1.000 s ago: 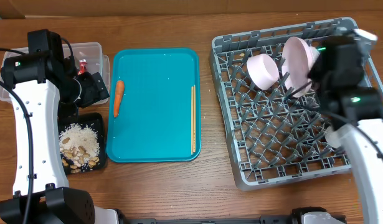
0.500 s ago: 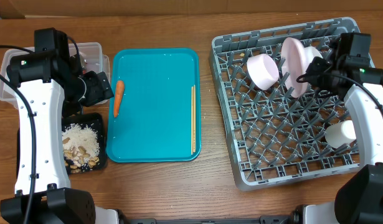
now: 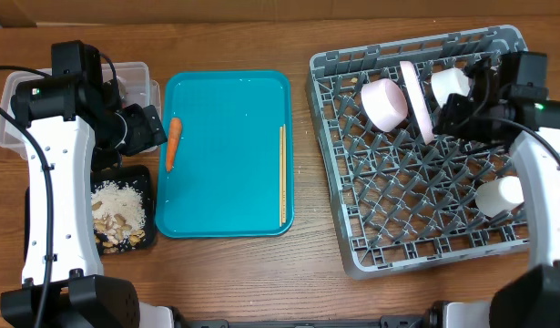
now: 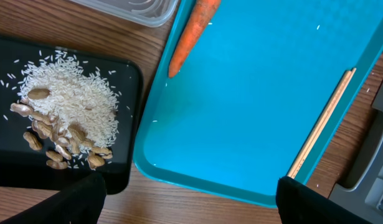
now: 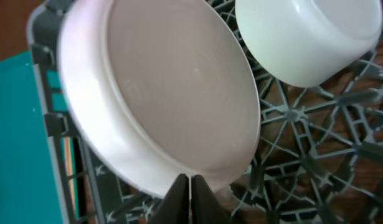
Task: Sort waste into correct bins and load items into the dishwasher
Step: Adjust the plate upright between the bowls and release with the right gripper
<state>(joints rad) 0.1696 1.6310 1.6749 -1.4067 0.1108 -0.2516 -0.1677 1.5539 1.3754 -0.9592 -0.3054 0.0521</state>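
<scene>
An orange carrot (image 3: 172, 143) lies at the left edge of the teal tray (image 3: 229, 109); it also shows in the left wrist view (image 4: 191, 34). My left gripper (image 3: 145, 128) is open and empty (image 4: 191, 190), just left of the carrot. Rice-and-nut scraps (image 4: 60, 118) fill the black tray (image 3: 143, 182). Chopsticks (image 3: 282, 173) lie on the teal tray's right side. My right gripper (image 3: 451, 114) is shut (image 5: 190, 190), its tips at the rim of a pale pink bowl (image 5: 166, 93) standing on edge in the grey rack (image 3: 416, 210).
The rack also holds another pink bowl (image 3: 384, 102), a white bowl (image 3: 450, 84) and a white cup (image 3: 498, 196). The clear tub (image 3: 138, 77) stands at the back left, partly hidden by my left arm.
My right arm swung in over the rack's back. The pale pink bowl tipped up onto its edge, uncovering the white bowl. My left arm shifted slightly towards the carrot.
</scene>
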